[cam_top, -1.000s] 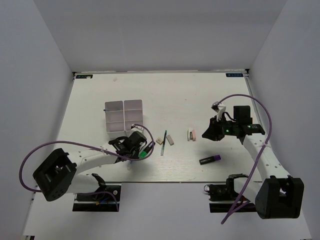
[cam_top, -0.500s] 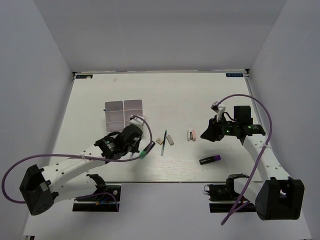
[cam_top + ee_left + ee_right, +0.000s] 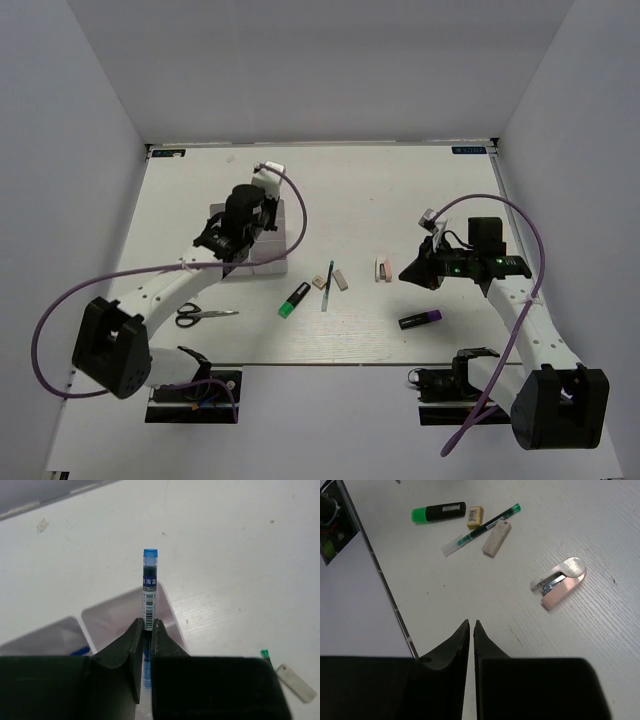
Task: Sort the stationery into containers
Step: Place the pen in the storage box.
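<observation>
Left gripper (image 3: 146, 627) clamps a blue pen (image 3: 150, 587), whose end juts past the fingertips above the white bins (image 3: 107, 625). Nearby, a highlighter (image 3: 294, 298), green pen (image 3: 328, 285) and scissors (image 3: 200, 314) lie on the table (image 3: 400, 190). Right gripper (image 3: 471, 625), pinched nearly together and empty, hangs near a pink stapler (image 3: 560, 582).

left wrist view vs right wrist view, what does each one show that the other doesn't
Only the left wrist view: the left gripper shut on a blue pen, above the white bins.
Only the right wrist view: the right gripper, shut and empty, the green highlighter, a small beige eraser and a pink item.
Both: the white table, plus the green-tipped pen and the long beige eraser beside it, which appear at the lower right of the left wrist view.
</observation>
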`<state>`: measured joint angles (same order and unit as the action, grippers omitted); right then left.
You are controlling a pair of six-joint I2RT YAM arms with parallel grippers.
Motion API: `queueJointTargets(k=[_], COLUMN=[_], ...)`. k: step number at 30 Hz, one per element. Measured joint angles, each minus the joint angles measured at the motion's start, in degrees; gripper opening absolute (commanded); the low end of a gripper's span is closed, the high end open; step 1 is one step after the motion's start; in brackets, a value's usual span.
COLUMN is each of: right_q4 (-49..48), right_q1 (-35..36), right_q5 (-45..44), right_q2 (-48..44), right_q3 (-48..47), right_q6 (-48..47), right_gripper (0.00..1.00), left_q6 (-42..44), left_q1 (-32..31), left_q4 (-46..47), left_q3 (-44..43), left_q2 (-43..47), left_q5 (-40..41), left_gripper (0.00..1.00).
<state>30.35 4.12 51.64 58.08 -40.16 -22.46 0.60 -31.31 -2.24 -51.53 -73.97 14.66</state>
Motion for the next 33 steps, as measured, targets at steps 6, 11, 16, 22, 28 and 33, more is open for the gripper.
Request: queueJointTargets(k=[6, 11, 16, 22, 28, 33], right_q4=[0.2, 1.3, 1.6, 1.7, 1.7, 1.7], right_q1=[0.0, 0.0, 0.0, 0.0, 0.0, 0.0], right_q5=[3.3, 4.3, 4.5, 4.7, 4.7, 4.7], right_q2=[-0.2, 0.4, 0.5, 0.5, 0.8, 0.8], right_q3=[0.4, 0.4, 0.4, 0.4, 0.4, 0.4], right_q6=[-4.7, -7.4, -8.5, -9.1, -9.3, -9.4], right_gripper=[0.08, 0.1, 0.14, 0.2, 0.36, 0.46], left_q6=[2.2, 3.5, 3.9, 3.8, 3.7, 3.3], left_q1=[3.4, 5.5, 7.7, 9.6, 9.7, 9.7], left_q4=[4.4, 5.9, 7.7, 10.2, 11.8, 14.4], left_q3=[-7.6, -9.7, -9.7, -9.7, -8.4, -4.6], left_q2=[-7.6, -10.8, -13.9, -16.8, -17.3, -16.1], left_q5=[-7.1, -9.7, -10.8, -11.3, -12.2, -12.6], left_gripper=[0.01, 0.01, 0.01, 0.01, 0.01, 0.1])
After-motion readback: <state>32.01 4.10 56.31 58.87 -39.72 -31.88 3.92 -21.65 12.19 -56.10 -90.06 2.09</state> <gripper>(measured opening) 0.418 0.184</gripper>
